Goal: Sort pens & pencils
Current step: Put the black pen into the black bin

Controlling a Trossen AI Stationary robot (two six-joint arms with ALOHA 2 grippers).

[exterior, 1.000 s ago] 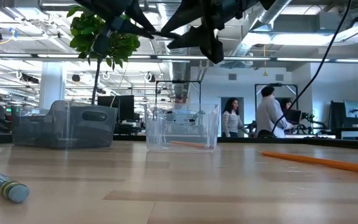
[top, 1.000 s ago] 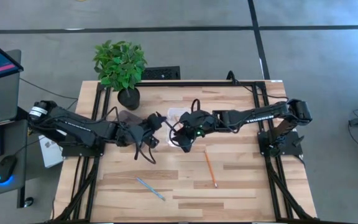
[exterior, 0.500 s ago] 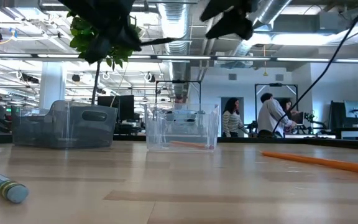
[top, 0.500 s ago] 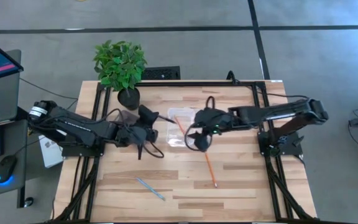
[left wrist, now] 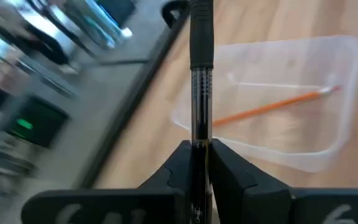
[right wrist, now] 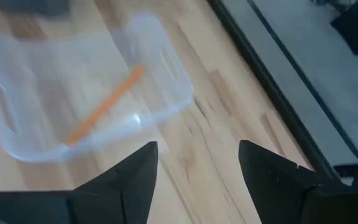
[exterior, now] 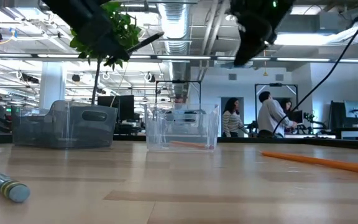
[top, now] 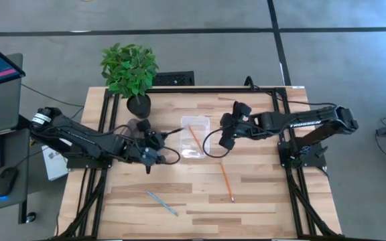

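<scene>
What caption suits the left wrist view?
Left pincer shut on a black pen, with an orange pencil in the clear tray ahead.

The dark left arm reaches from the table's left edge toward the middle, its two-finger left gripper (top: 151,148) clamped tight on a slim black pen (left wrist: 201,93). The dark right arm stretches in from the right, raised above the tabletop, its right gripper (right wrist: 197,165) spread wide and holding nothing.
</scene>
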